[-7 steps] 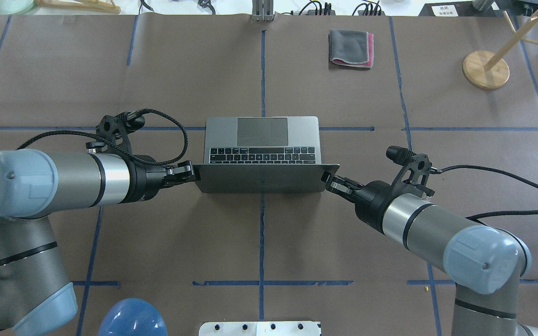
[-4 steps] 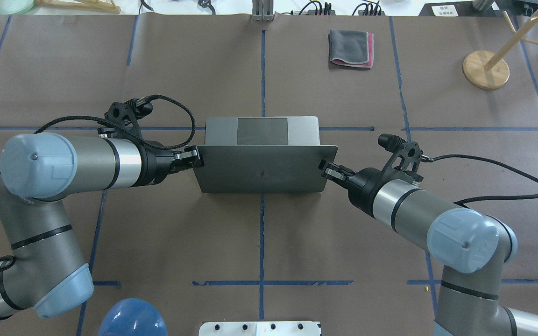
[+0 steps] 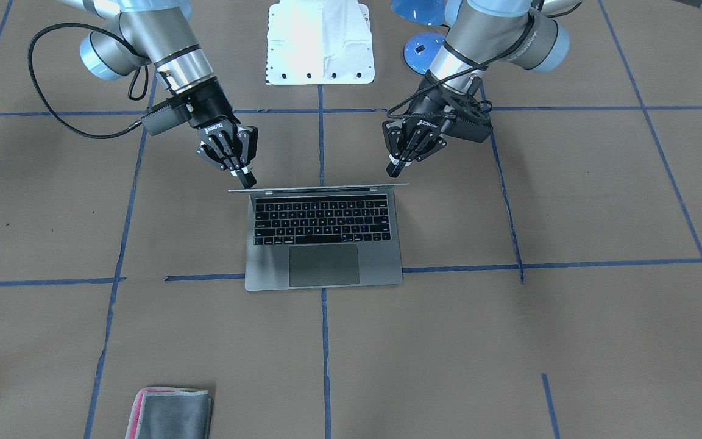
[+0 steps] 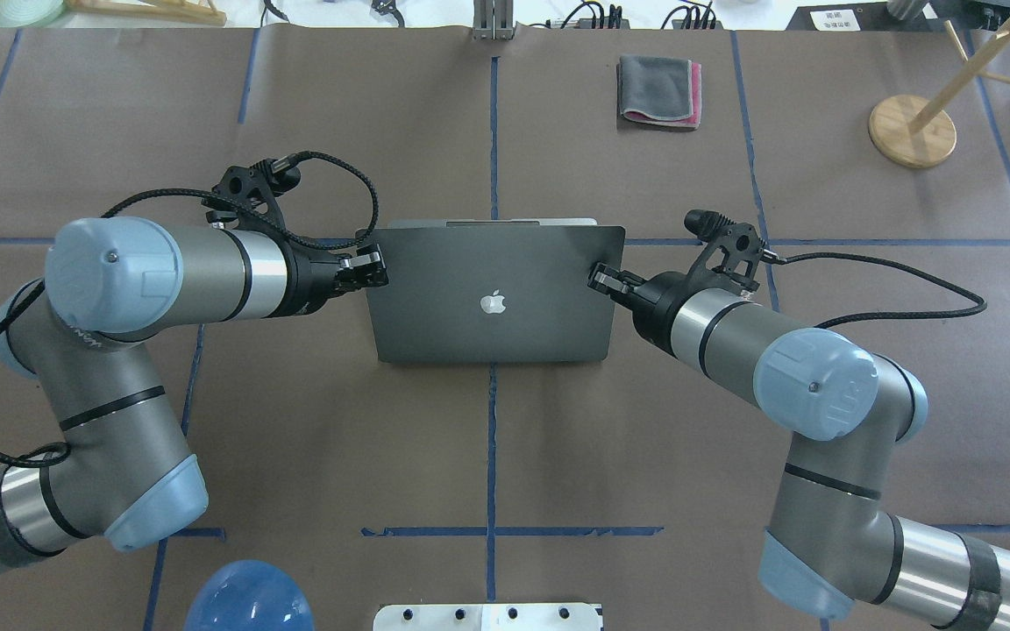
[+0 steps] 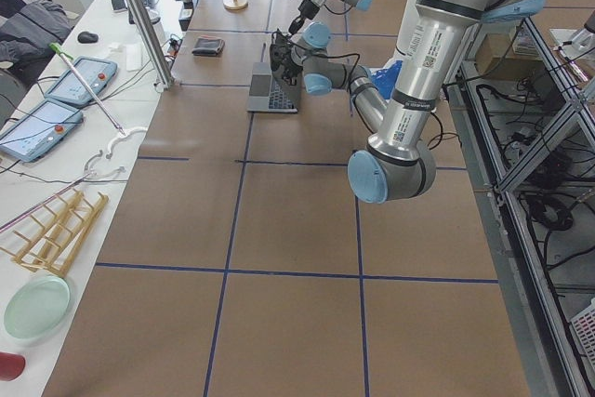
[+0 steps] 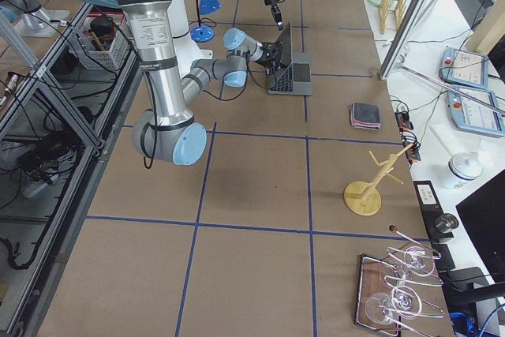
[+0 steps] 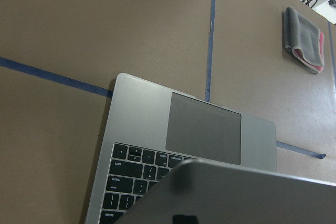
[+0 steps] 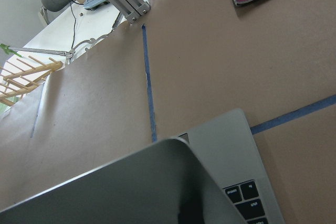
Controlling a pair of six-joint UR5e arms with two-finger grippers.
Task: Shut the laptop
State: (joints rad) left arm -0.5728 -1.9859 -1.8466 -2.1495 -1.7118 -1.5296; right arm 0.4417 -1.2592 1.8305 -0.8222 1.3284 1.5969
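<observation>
The grey laptop [image 4: 493, 333] lies at the table's middle, half open. In the overhead view its lid, with the apple logo, leans forward over the keys and trackpad. The front-facing view shows the lid's top edge [image 3: 319, 188] above the black keys. My left gripper [image 4: 373, 265] is shut, its tip at the lid's upper left corner; it also shows in the front-facing view [image 3: 397, 167]. My right gripper [image 4: 600, 279] is shut at the lid's upper right corner and touches the lid's edge in the front-facing view [image 3: 245, 178]. The wrist views show the lid's back [image 7: 236, 192] [image 8: 131, 182] over the base.
A folded grey cloth with a pink edge [image 4: 658, 90] lies at the far side, right of centre. A wooden stand [image 4: 911, 130] is at the far right. A blue dome [image 4: 246, 600] and a white plate [image 4: 487, 616] sit at the robot's base.
The lid has swung forward, from showing the keys and trackpad to covering nearly all of the base. Both grippers moved away from the robot with the lid's top corners.
</observation>
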